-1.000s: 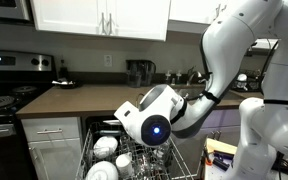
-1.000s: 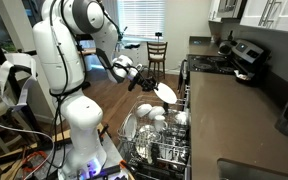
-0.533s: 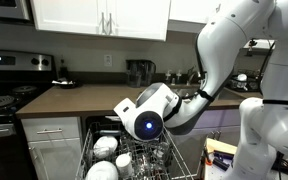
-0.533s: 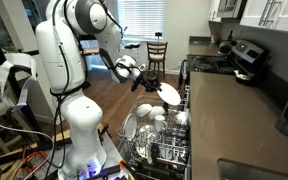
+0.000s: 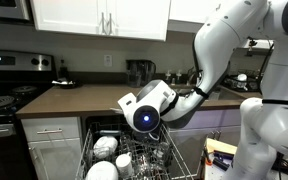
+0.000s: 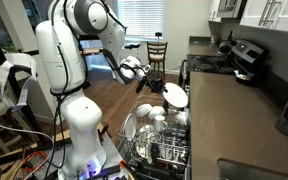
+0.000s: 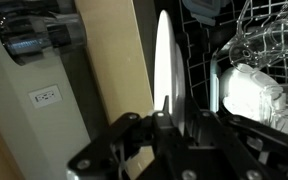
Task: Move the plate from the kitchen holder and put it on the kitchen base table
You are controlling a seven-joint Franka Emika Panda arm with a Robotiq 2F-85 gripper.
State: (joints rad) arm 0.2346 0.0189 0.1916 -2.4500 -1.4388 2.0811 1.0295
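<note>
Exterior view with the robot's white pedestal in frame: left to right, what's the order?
robot arm → gripper → plate held in it → kitchen base table. Kitchen holder left out: it sits below, overlapping gripper and plate.

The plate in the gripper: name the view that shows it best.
An exterior view: there the plate shows its round white face, held by the gripper above the kitchen holder. The wrist view gives only its thin edge, seen end-on. In an exterior view the arm's wrist hides it.
</note>
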